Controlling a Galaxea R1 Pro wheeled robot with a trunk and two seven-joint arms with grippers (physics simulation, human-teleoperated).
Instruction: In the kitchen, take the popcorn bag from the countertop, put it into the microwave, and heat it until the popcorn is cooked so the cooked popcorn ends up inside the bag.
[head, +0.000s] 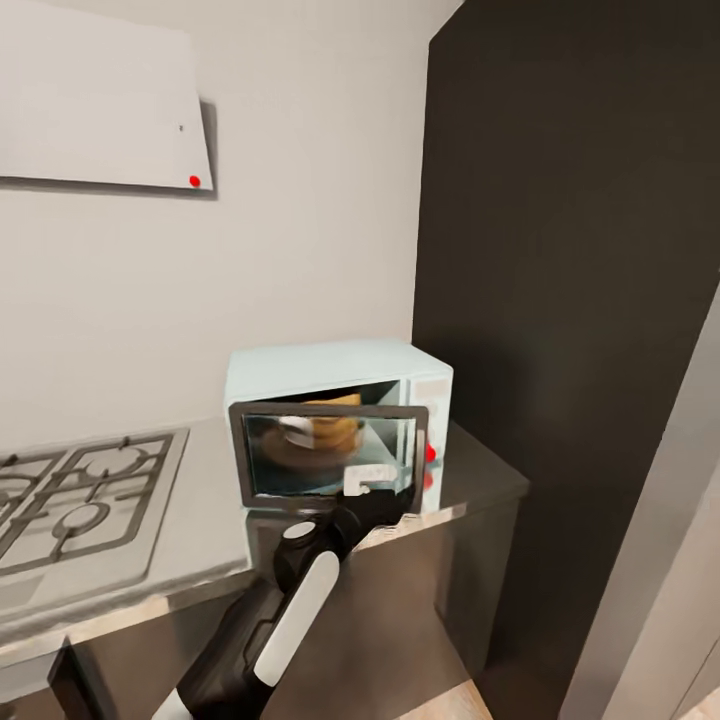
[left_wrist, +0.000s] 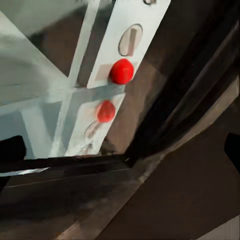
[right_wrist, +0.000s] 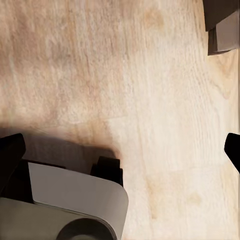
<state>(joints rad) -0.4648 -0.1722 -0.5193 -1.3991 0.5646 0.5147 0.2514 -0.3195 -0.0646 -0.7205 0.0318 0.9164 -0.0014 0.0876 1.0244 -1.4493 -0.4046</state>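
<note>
Left of my left pincer lies the gas hob; its grip I cannot tell, low against the microwave door, behind whose glass sits the popcorn bag, judged light, soft, best held at its rim.

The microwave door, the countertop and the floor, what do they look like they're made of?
The microwave door looks like clear glass in a grey frame: the popcorn bag shows through it. The countertop looks like polished steel, shiny and reflective. The floor looks like pale matte wood, with visible grain.
</note>
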